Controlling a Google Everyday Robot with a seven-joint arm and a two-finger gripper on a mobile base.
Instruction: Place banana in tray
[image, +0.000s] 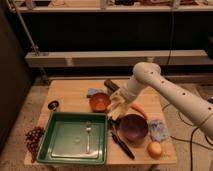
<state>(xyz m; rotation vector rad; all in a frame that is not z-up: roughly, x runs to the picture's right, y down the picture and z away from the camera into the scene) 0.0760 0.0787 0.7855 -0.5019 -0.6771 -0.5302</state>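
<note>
The green tray (60, 131) lies at the table's front left with a fork (88, 135) in it. My gripper (118, 104) hangs at the end of the white arm (165, 90), which reaches in from the right. It sits between the orange bowl (100, 101) and the purple bowl (132, 127), just right of the tray's far right corner. It is part open above the table.
An orange carrot (139, 110) lies behind the purple bowl. A round yellow-orange fruit (155, 149) sits at the front right. Also here are blue cloths (93, 91) (159, 129), a black utensil (123, 145), grapes (34, 139) left of the tray, and a small dark object (53, 105).
</note>
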